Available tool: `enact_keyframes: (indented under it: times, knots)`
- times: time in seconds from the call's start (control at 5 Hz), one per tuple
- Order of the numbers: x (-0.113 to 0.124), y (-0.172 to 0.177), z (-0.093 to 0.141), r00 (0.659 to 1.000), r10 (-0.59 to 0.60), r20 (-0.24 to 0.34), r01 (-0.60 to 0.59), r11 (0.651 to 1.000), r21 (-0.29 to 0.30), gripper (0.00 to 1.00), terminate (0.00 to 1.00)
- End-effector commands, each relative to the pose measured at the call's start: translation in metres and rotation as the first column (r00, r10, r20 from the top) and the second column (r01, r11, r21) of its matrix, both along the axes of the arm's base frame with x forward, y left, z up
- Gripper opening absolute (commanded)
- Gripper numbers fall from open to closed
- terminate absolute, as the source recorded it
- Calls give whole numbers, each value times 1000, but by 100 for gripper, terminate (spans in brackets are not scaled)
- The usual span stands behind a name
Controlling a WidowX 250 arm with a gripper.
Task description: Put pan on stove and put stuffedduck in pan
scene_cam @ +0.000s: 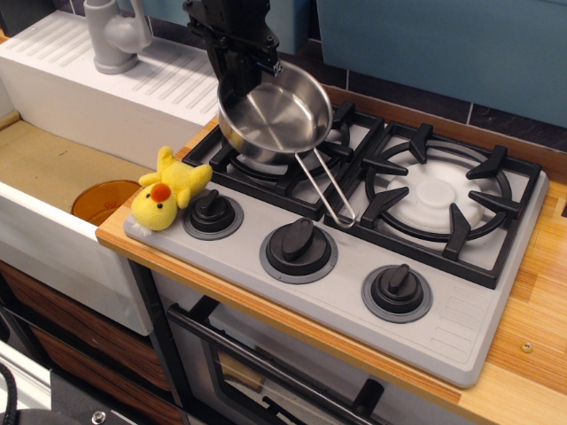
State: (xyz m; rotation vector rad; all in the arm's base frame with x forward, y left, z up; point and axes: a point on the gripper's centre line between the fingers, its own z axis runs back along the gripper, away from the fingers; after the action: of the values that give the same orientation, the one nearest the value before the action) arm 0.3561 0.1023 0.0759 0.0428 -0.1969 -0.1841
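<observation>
The shiny steel pan [275, 115] hangs tilted over the left burner of the grey stove [443, 301], its wire handle [326, 188] pointing toward the front. My black gripper [244, 75] comes down from the top and is shut on the pan's far left rim. The pan's lower edge is at or just above the left grate; I cannot tell whether it touches. The yellow stuffedduck [165, 197] with an orange beak lies on the stove's front left corner, beside the left knob [213, 212], apart from the gripper.
A white sink [53, 239] with an orange plate [102, 199] in it lies left of the stove, with a drainboard and grey tap [115, 35] behind. The right burner [438, 195] is bare. Wooden counter [540, 328] runs along the right. An oven door sits below.
</observation>
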Motion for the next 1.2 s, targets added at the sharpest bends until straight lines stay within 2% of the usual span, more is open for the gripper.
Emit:
enact_keyframes:
  times: [0.0, 0.2, 0.4, 1.0]
  knots:
    - [14, -15, 50, 998, -21, 55, 19, 999, 32, 100, 0]
    - [18, -18, 65, 999, -29, 35, 27, 998, 54, 100, 0]
    - [20, -21, 81, 997, -81, 7, 80, 991, 111, 100, 0]
    - [20, -21, 81, 997, -81, 7, 80, 991, 111, 100, 0]
